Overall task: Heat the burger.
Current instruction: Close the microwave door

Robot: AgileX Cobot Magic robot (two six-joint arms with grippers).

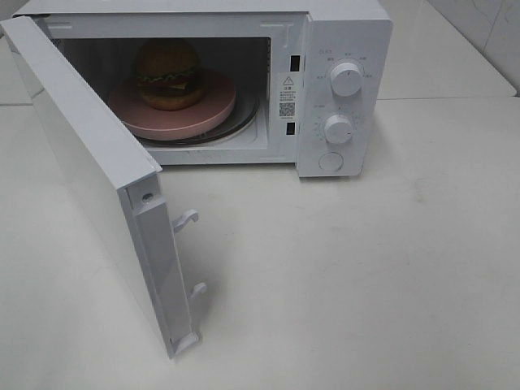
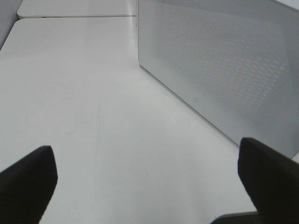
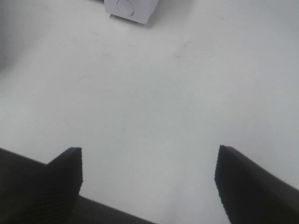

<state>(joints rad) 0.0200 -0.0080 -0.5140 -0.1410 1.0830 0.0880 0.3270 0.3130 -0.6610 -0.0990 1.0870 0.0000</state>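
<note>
Burger (image 1: pixel 168 73) loaded, door not yet shut; left gripper (image 2: pixel 145 156) jaws spread wide, empty; right gripper (image 3: pixel 149 151) jaws apart, empty, over bare table (image 3: pixel 154 84); open door (image 2: pixel 224 60) stands just ahead of left jaws, so left arm judged nearer; door's long axis runs out from the cavity; burger sits upright, bun up, on pink plate (image 1: pixel 207 114) inside microwave (image 1: pixel 349 32); round, no long axis.
</note>
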